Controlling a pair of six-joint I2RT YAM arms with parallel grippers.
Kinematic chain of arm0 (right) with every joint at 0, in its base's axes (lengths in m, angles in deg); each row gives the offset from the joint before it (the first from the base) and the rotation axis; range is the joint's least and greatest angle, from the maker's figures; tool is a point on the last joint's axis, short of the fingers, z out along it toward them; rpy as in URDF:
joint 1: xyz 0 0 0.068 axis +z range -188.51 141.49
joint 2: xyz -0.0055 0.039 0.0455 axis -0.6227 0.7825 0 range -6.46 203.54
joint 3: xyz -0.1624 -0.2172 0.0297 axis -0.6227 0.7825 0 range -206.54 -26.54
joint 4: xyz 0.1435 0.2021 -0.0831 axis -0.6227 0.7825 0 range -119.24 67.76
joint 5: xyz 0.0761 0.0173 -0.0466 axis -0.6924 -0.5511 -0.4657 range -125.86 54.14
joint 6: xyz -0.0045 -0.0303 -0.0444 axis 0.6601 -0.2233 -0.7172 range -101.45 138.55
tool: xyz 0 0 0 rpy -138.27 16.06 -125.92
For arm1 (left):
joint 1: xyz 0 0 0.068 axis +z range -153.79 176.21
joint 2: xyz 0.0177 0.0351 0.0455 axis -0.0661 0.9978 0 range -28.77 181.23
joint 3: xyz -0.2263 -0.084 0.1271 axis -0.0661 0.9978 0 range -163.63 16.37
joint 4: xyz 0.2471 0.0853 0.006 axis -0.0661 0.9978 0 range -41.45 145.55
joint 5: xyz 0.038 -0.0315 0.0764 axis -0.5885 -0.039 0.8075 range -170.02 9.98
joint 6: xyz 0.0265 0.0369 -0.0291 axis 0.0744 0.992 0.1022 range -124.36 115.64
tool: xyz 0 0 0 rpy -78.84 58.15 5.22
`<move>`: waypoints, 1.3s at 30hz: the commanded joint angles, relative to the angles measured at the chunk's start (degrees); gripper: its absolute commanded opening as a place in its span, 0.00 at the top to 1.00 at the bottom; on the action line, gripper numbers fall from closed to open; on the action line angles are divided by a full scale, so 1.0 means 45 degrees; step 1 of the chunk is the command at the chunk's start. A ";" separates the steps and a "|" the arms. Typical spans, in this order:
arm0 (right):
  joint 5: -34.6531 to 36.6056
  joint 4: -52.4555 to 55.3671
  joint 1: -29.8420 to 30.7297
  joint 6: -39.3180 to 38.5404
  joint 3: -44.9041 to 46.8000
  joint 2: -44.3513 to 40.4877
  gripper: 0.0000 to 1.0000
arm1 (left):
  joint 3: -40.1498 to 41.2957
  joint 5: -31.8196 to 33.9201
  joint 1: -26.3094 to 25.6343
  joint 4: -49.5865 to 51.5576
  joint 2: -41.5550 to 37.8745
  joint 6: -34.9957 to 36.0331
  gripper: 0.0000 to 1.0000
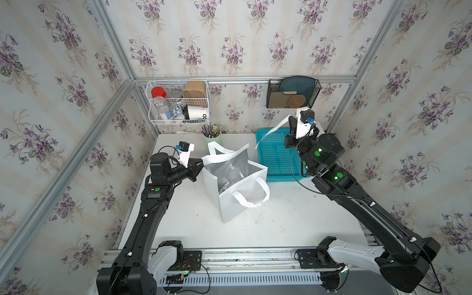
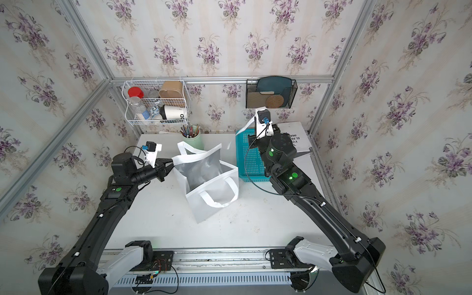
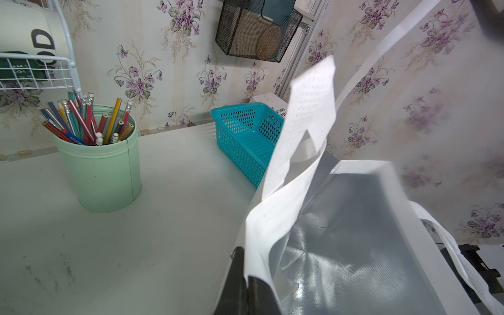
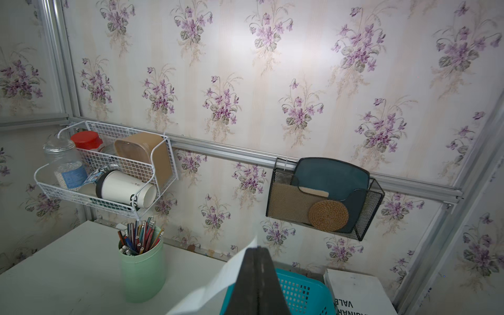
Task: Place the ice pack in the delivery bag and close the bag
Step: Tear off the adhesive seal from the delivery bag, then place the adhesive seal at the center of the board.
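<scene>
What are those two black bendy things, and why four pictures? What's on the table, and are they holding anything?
They are two robot arms, each ending in a pinching claw. Two pictures look down from a camera overhead; the other two come from cameras on the arms' wrists. On the white table stand a white delivery bag with a shiny silver inside, a turquoise basket and a green cup of pencils. The left claw is shut on the bag's rim. The right claw is shut on a white strap that seems to belong to the bag. I can't make out an ice pack.
</scene>
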 commanded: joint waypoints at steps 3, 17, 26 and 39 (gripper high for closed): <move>0.0552 0.1153 -0.0159 -0.0269 -0.0222 -0.0657 1.00 | -0.0160 0.0519 0.0027 -0.0367 0.0096 0.0340 1.00; -0.1391 1.1839 -0.0343 0.7544 0.0658 -0.2182 1.00 | -0.0802 0.1890 0.0017 0.1129 -0.0343 0.1719 0.48; -0.2783 0.9821 -0.0359 0.9600 0.4398 -0.0761 1.00 | 0.0652 0.7212 0.0027 0.0942 -0.2713 0.2653 0.41; -0.2937 0.8232 -0.0828 0.8989 0.5043 -0.0618 0.22 | 0.0632 0.8179 0.0022 0.2792 -0.5994 0.2978 0.35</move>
